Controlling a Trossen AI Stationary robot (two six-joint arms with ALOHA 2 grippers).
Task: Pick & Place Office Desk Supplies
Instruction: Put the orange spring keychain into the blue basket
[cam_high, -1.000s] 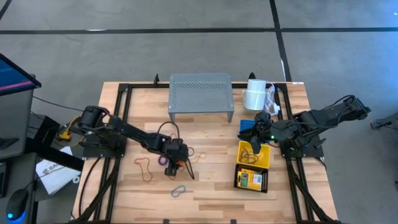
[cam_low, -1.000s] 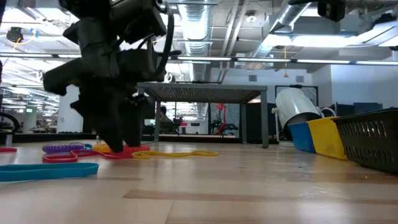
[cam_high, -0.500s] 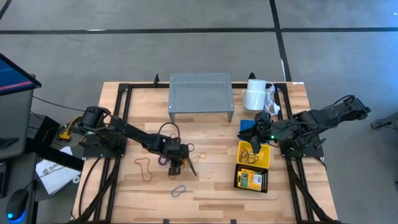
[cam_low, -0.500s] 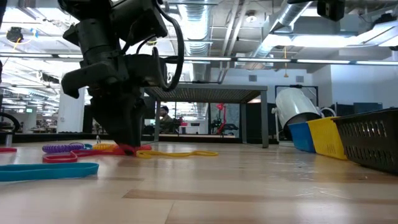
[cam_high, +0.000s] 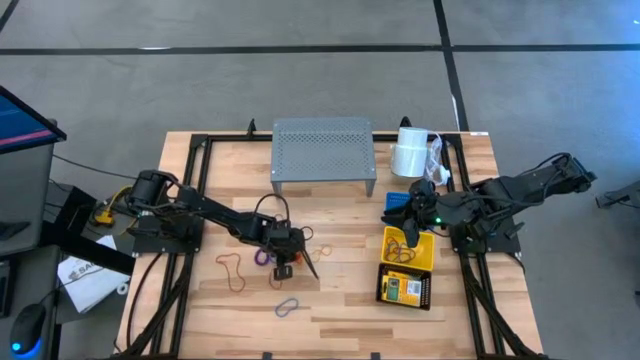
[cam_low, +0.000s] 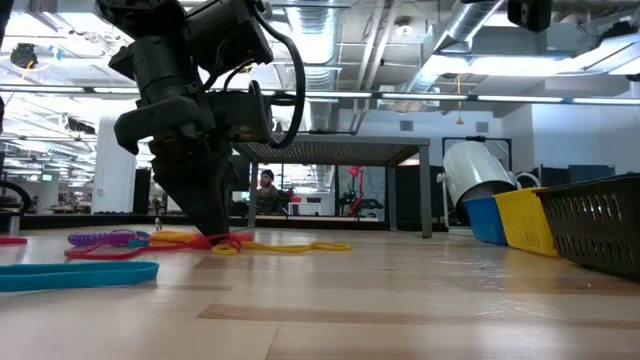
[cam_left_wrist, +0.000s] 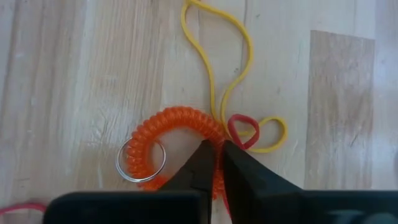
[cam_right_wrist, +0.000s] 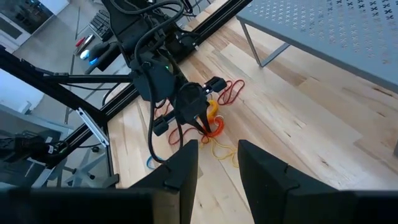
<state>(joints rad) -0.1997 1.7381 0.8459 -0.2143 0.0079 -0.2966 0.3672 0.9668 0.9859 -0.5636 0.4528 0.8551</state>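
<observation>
My left gripper (cam_left_wrist: 217, 155) stands on the table's middle left (cam_high: 283, 266), shut on a thin red loop (cam_left_wrist: 240, 128). The loop lies among an orange coil (cam_left_wrist: 168, 127) with a silver ring and a yellow loop (cam_left_wrist: 231, 68). All three lie flat on the wood. My right gripper (cam_right_wrist: 217, 163) hangs open and empty above the blue basket (cam_high: 400, 203) and the yellow basket (cam_high: 410, 252). The yellow basket holds several loops. A black basket (cam_high: 424, 292) holds a yellow-green crayon box (cam_high: 398, 290). My left gripper pinches a strand of the red loop (cam_left_wrist: 218, 182) between its two fingertips, right beside the end of the orange coil. The fingers come steeply from above, pointing down at the table (cam_low: 218, 234). The loop lies on the wood, a small bend showing past the tips.
A grey perforated shelf (cam_high: 323, 150) and a white open container (cam_high: 410, 156) stand at the far edge. An orange loop (cam_high: 236, 270), a purple coil (cam_high: 262, 256) and a grey loop (cam_high: 288, 306) lie near my left gripper. Bare wood lies in the middle and near edge.
My left gripper has stayed in place, rolled a little about its own axis, and shut its fingers on the red loop on the table. The loops have hardly shifted.
</observation>
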